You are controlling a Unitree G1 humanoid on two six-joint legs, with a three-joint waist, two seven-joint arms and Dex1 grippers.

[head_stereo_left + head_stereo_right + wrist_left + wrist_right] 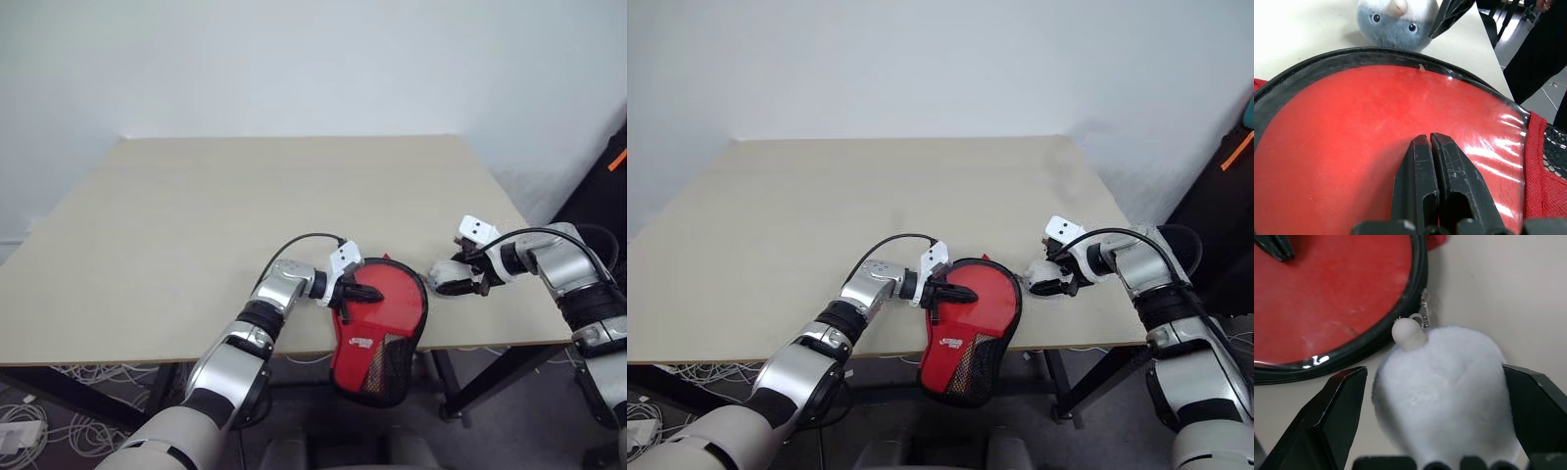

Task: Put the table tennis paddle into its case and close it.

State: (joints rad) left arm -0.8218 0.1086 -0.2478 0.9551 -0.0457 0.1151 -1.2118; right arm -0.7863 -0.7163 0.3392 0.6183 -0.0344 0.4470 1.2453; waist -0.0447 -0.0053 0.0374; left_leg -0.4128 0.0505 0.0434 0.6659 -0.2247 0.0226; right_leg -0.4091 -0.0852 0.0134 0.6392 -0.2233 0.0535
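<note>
Plainly red case (pixel 377 328), black-edged, mesh-panelled; left pincer (pixel 364 294) pressed together atop; right pincer (pixel 1437 416) spread.

I can't make out the paddle's handle anywhere; only its red face (pixel 1352 142) shows inside the case (pixel 377 328), so how far in it sits I can't tell. The case's lower end hangs past the table (pixel 245 215) edge, and what lies under it there is hidden. In my left wrist view the plush toy (pixel 1393 22) is cut off at the top edge. In my right wrist view the toy's lower part runs off the frame, and both fingers (pixel 1327 416) are clipped by the edges. The zip pull (pixel 1423 308) is too small to read whether the zip is closed.
</note>
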